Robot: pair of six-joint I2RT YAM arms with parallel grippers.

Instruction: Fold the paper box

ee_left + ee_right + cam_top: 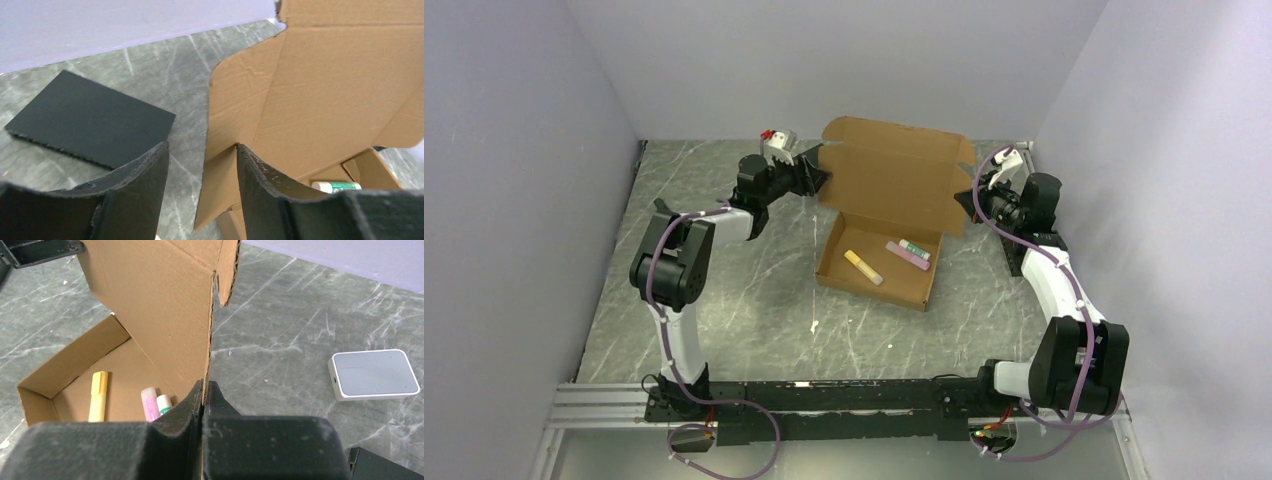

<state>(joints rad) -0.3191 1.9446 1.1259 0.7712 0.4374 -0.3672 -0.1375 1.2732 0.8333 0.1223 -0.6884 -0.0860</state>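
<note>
The paper box (894, 180) stands mid-table with its tray open and its lid upright at the back. Inside lie a yellow marker (863, 267), a pink stick (907, 255) and a green-white stick (916, 247). My left gripper (817, 172) is open at the lid's left edge; in the left wrist view (201, 150) the edge of the lid's left side flap (235, 120) stands between its fingers. My right gripper (967, 197) is shut on the lid's right edge, shown pinched in the right wrist view (204, 387). The box also shows in that view (160, 305).
A flat black slab (90, 120) lies on the table left of and behind the lid. A small whitish square container (375, 374) lies on the table to the right of the box. Purple walls enclose the table on three sides.
</note>
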